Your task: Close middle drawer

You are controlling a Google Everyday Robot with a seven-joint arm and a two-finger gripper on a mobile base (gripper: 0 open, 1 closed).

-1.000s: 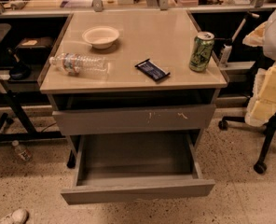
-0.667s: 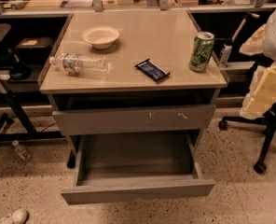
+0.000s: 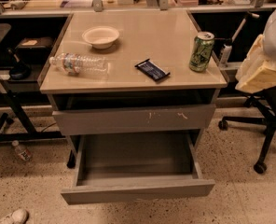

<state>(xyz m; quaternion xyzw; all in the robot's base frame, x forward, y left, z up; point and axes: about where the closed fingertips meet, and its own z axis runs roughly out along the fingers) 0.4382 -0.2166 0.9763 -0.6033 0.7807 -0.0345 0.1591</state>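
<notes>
The middle drawer (image 3: pixel 138 190) is a wide, shallow grey drawer pulled far out toward me, empty inside, with a faint pale scuff at the lower edge of its plain front. Above it, a taller grey front with pale scratch marks (image 3: pixel 133 119) stands slightly out from the cabinet. My arm with its gripper (image 3: pixel 261 73) shows as a white and cream shape at the right edge, level with the tabletop, above and to the right of the drawer and apart from it.
On the tabletop (image 3: pixel 142 73) lie a white bowl (image 3: pixel 100 35), a plastic water bottle (image 3: pixel 79 64) on its side, a dark snack packet (image 3: pixel 152 70) and a green can (image 3: pixel 202 51). An office chair base (image 3: pixel 261 139) stands at the right. A small bottle (image 3: pixel 21 150) lies on the floor at the left.
The white and cream arm at the right edge has stayed about where it was, but its gripper has partly closed. The drawers and the things on the tabletop have not moved.
</notes>
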